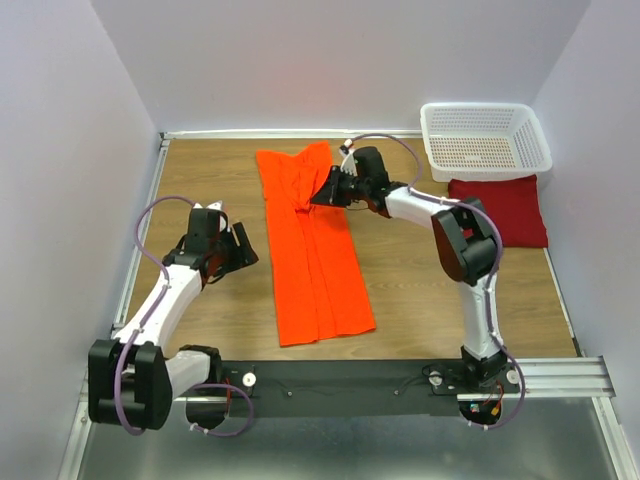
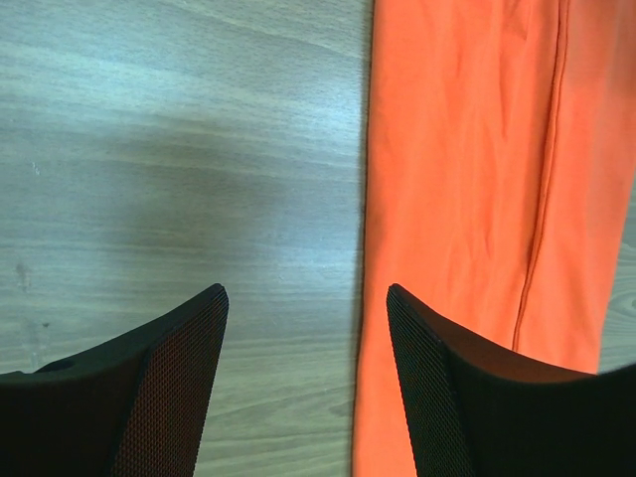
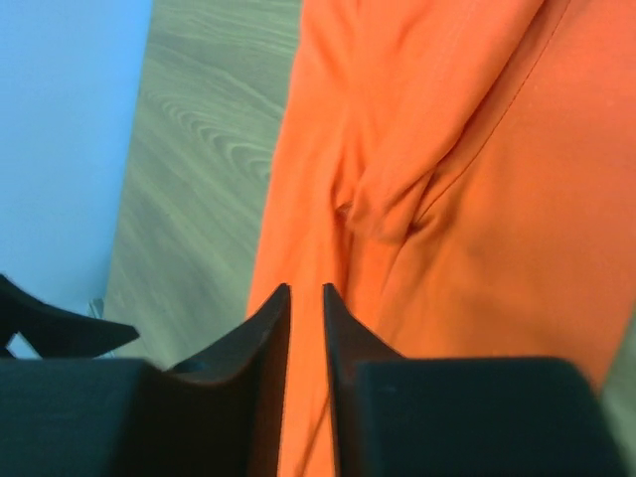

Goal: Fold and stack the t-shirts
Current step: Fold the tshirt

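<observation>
The orange t-shirt (image 1: 312, 250) is lying as a long folded strip mid-bench (image 1: 420, 285). It looks limp and light, and is best pinched at a hem corner. The left claw (image 2: 306, 293) is gaping beside its edge. The right claw (image 3: 306, 290) is hovering over the far end, barely parted and gripping nothing.

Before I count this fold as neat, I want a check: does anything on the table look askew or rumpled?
Yes. The orange t-shirt lies as a long, slightly slanted strip, and its far end is bunched into a puckered crease just ahead of the right pincer. The maroon t-shirt lies flat.
</observation>
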You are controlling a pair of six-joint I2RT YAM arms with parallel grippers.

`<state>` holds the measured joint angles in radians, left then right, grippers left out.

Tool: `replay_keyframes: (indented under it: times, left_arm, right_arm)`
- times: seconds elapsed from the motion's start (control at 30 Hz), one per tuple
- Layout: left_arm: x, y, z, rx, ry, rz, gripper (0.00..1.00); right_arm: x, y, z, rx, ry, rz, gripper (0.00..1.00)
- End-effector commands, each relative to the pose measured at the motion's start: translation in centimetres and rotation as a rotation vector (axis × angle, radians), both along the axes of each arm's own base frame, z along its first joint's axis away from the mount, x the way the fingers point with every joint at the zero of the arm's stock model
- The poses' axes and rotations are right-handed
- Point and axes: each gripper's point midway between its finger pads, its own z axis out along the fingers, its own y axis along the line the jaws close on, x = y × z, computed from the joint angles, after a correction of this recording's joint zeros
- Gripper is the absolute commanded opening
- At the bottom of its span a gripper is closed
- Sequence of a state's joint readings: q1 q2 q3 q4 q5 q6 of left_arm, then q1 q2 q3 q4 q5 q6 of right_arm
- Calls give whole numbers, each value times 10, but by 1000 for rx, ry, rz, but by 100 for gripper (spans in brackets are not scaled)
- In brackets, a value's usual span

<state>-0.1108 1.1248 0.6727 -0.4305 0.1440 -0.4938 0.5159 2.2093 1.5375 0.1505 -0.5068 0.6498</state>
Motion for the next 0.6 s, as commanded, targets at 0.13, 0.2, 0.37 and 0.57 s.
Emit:
replay_keyframes:
  times: [0.13,0.2,0.37,0.57]
  left_arm:
    - [-28,-25,4,-46,29,-53,74]
    - [-37,-33,2,-44,35,-74,74]
    - [-63,-62,-6,-62,100,-111,74]
    - [-85,-67,-16,-61,188,-35,73]
  right_arm:
    - [-55,-86,15,-330,57,-160,43]
    - [-70,-102,14,-389,83,-173,52]
    - [-136,-141,4,-547,196,-143,68]
    - [-213,-164,-21,-678,343,-39,72]
